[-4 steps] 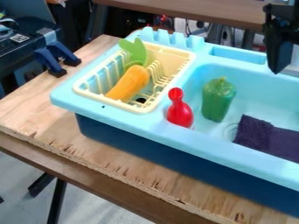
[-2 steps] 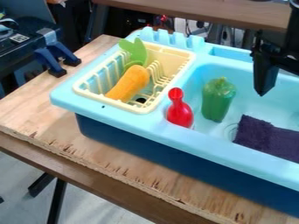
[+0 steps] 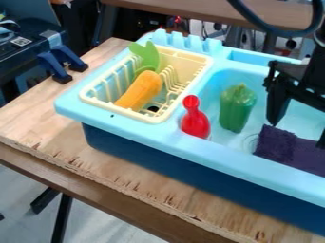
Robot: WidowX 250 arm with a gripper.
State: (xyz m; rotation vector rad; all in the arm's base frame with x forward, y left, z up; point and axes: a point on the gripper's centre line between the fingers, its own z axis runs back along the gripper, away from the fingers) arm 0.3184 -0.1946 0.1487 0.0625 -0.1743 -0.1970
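1. Gripper (image 3: 298,135): over the basin near the cloth, fingers spread apart, nothing clamped btwn them AFAICT. Can't confirm whether tips touch fabric or just hang above it.
2. Dark purple cloth (image 3: 284,148): in basin of the lt-blue toy sink (image 3: 222,159), bunched, one end beside the drain (image 3: 251,142). Partly behind the gripper, so full outline n/a.
3. Handling, my est.: soft, limp, lightweight. Pile looks fuzzy, so decent friction, low slip risk. Not fragile; a firm squeeze s/b OK. Will sag & change shape once lifted.
4. Grip pt: raised fold or thick bunched part, w/ fingers straddling it. Flat edge = poor bite; tips could skid on the basin floor. Pinch too shallow → prob. only a few fibers caught. Corner hold → rest dangles & may drag.
5. Nearby: green pepper (image 3: 236,110) upright in basin, apart from cloth. Stiff-looking, prob. smooth; watch clearance, a side bump could tip it.
6. Red bottle-shaped toy (image 3: 195,124): upright, btwn pepper & cream dish rack (image 3: 136,116).
7. In rack: orange carrot-like toy (image 3: 140,90), leaning, plus green leaf-shaped pc (image 3: 148,56) behind it.
8. Sink sits on wooden surface (image 3: 38,116); blue clamps (image 3: 54,65) near its far corner.
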